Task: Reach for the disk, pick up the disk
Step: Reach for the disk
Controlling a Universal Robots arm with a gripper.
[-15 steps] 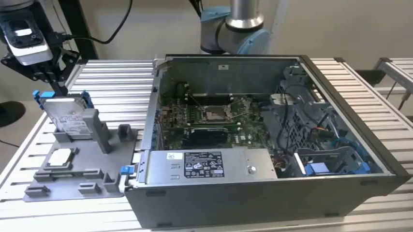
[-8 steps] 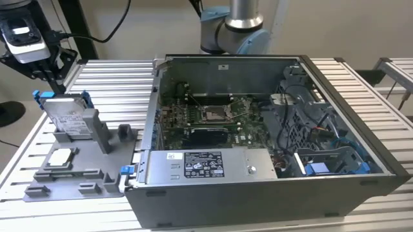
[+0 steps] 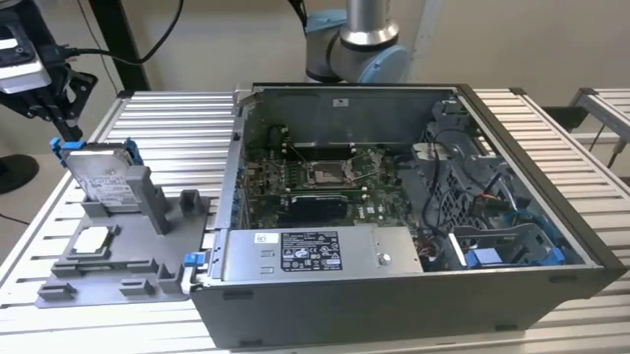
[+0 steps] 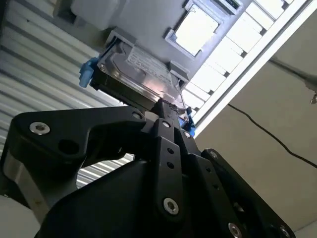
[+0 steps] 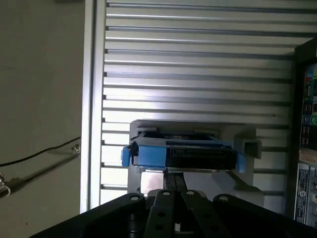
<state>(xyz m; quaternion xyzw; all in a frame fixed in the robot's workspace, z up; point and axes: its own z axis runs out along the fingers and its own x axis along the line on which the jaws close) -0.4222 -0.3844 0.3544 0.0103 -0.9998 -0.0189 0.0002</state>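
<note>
The disk [image 3: 103, 177] is a silver-grey hard drive with a white label and a blue bracket. It stands on edge, leaning back, in a grey holder [image 3: 118, 276] at the exterior view's left. My gripper [image 3: 57, 110] hangs just above and behind its top edge, apart from it. Both wrist views look along the black fingers, which lie together and hold nothing. The disk's labelled face [image 4: 143, 69] shows beyond the gripper [image 4: 162, 105]. Its blue-edged narrow side [image 5: 183, 153] lies straight ahead of the gripper [image 5: 174, 173].
A small white-silver square chip [image 3: 91, 240] lies flat in the holder in front of the disk. An open computer case [image 3: 580, 265] fills the exterior view's middle and right, with a grey power supply [image 3: 310, 252] inside. All of it rests on a ribbed metal table [image 3: 167, 125].
</note>
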